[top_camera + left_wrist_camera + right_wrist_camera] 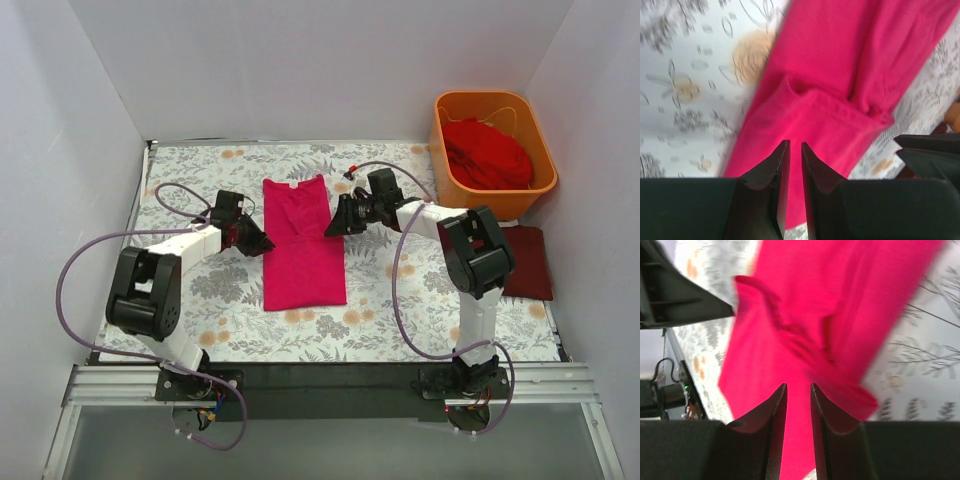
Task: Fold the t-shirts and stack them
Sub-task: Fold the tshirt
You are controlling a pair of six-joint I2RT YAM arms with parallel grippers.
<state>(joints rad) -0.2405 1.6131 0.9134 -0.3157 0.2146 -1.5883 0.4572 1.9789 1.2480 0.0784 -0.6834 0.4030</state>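
Note:
The magenta-pink t-shirt (pixel 303 250) lies with its near end folded up to the middle on the floral cloth, collar at the far end, sleeves folded in. My left gripper (pixel 262 245) is low at its left edge and my right gripper (pixel 332 228) at its right edge. In the left wrist view the jaws (pixel 795 143) stand a narrow gap apart over the pink fabric (pixel 840 75), holding nothing. In the right wrist view the jaws (pixel 798 385) are likewise slightly apart over the shirt (pixel 840 305). The scarlet t-shirt (pixel 488 152) is bunched in the tub. The dark maroon t-shirt (pixel 527 262) lies folded at the right.
The orange plastic tub (pixel 440 150) stands at the back right corner. The grey floral-print cloth (pixel 400 290) covers the table. White walls close in the left, back and right sides. Purple cables loop beside both arms.

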